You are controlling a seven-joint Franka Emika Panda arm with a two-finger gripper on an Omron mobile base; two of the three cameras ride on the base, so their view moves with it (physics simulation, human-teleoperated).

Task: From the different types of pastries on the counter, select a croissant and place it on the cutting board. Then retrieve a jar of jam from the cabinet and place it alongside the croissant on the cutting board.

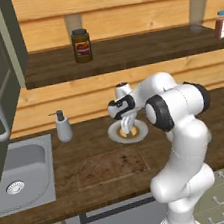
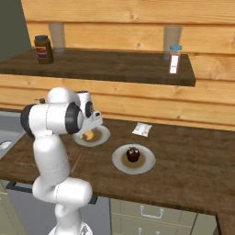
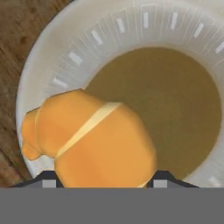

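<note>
Nearest the hand camera: the croissant [image 3: 92, 140], lying at about 7 o'clock on its pale plate [image 3: 57, 57], with the gripper [image 3: 103, 177] closed around it, a finger tip on either side. I judge the grasp just made, lift pending. Risk: the rounded pastry may squirt out or tilt as I raise it, since the tips pinch only one end. Cutting board [image 1: 111, 165] lies at 6 o'clock of that plate. Farther off, the cupcake [image 2: 133, 154] sits on its own plate.
</note>
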